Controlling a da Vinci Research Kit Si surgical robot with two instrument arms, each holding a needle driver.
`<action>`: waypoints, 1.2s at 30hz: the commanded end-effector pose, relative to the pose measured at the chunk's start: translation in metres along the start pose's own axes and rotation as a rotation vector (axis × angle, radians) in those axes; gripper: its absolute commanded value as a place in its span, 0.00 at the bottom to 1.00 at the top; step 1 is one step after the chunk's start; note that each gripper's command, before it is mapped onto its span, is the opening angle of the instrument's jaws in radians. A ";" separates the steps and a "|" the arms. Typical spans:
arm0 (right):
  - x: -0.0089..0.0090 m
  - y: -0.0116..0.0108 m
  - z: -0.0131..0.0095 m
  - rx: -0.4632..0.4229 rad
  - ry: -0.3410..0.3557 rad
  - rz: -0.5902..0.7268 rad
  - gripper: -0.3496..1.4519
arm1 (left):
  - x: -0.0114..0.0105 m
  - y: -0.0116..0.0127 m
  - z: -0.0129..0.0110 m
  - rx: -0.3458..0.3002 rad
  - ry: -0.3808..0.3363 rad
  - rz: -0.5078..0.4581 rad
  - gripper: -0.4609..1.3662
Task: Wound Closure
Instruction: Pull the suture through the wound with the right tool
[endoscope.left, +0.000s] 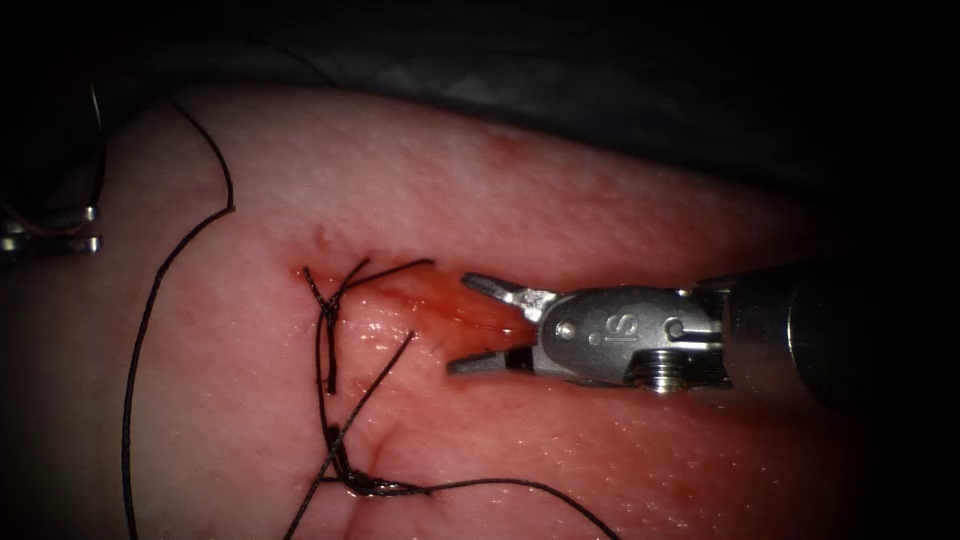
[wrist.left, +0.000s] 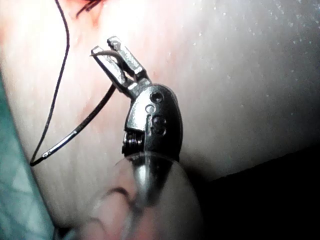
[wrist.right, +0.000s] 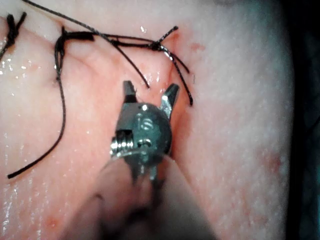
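Observation:
The tissue (endoscope.left: 600, 200) carries a short cut (endoscope.left: 425, 300) wet with red fluid. My right tool (endoscope.left: 462, 325) hovers at the cut's right end with its jaws open and nothing between them, as the right wrist view (wrist.right: 150, 87) also shows. Far to the left of the cut, my left tool (endoscope.left: 95, 229) is shut on the curved needle (wrist.left: 75, 132) close to its point. The needle is out of the tissue. Black thread (endoscope.left: 150, 300) runs from the needle's tail in a long loop to the stitches. Two knots (endoscope.left: 326, 310) (endoscope.left: 352, 482) sit left of the cut.
Cut ends of thread (endoscope.left: 385, 270) stick out from the upper knot towards the right tool. A longer tail (endoscope.left: 520, 485) trails right from the lower knot. Dark cloth (endoscope.left: 600, 80) lies beyond the tissue's far edge.

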 end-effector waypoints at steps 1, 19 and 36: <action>-0.0002 -0.0003 0.0007 0.013 0.005 -0.005 0.70 | 0.0000 0.0000 0.0000 -0.008 0.000 0.000 0.06; -0.0010 -0.0008 0.0031 0.012 0.012 -0.015 0.24 | 0.0000 0.0001 0.0001 -0.007 -0.001 0.000 0.06; -0.0014 -0.0015 0.0044 0.051 0.028 -0.031 0.00 | 0.0001 -0.0001 0.0002 -0.008 0.000 -0.001 0.06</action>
